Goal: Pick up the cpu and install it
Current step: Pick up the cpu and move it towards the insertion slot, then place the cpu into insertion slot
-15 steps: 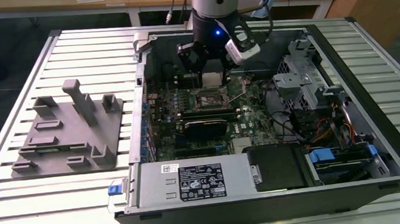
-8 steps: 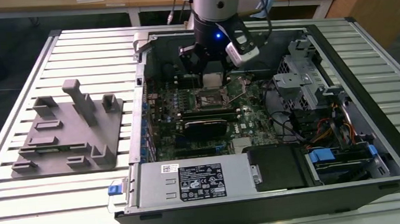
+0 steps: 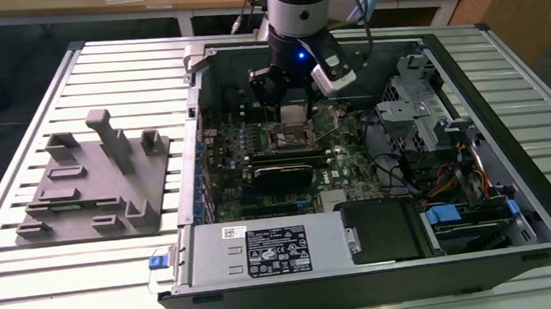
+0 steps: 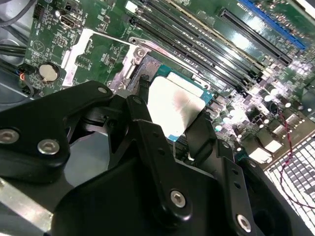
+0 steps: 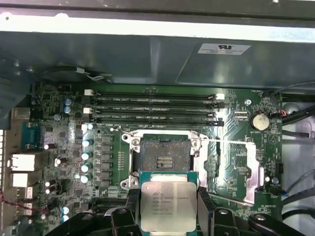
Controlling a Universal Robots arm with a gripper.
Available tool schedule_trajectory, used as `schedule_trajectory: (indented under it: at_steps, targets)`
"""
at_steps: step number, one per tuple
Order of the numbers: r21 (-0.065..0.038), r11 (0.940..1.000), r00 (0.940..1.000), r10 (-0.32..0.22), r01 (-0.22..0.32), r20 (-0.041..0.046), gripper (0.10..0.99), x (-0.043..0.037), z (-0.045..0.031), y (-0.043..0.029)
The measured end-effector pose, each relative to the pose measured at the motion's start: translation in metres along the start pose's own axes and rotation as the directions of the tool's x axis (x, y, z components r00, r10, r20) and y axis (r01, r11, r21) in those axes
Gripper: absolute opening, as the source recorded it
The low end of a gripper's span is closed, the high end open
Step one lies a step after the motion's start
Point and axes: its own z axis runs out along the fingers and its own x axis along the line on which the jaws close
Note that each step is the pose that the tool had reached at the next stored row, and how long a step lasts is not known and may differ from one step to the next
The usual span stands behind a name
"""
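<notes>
Silvery cpu (image 5: 168,206) is pinched at two edges by the gripper (image 5: 168,196), fingers closed on it, plate kept level, prob. to meet the socket (image 5: 165,157) square. Hangs near it over the mobo (image 5: 236,128), apart, not yet seated.

Exterior view high above open case (image 3: 361,293), both wrist views close, sharing socket (image 5: 163,158)

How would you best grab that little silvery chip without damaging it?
By two opposite thin edges, coming straight down from above. The chip is a flat square with its metal plate facing up, so only the edges give a pinch. The gripper holds it just that way, pinched at both sides, near the open socket.
</notes>
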Motion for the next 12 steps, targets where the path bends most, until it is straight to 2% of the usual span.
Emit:
schedule_trajectory:
  at_steps: [6, 12]
  targets:
    - [0.000, 1.0000, 1.0000, -0.001, 0.001, -0.0001, 0.545, -0.0001, 0.0076, 0.0005]
    - [0.000, 1.0000, 1.0000, -0.001, 0.001, -0.0001, 0.545, -0.0001, 0.0082, 0.0005]
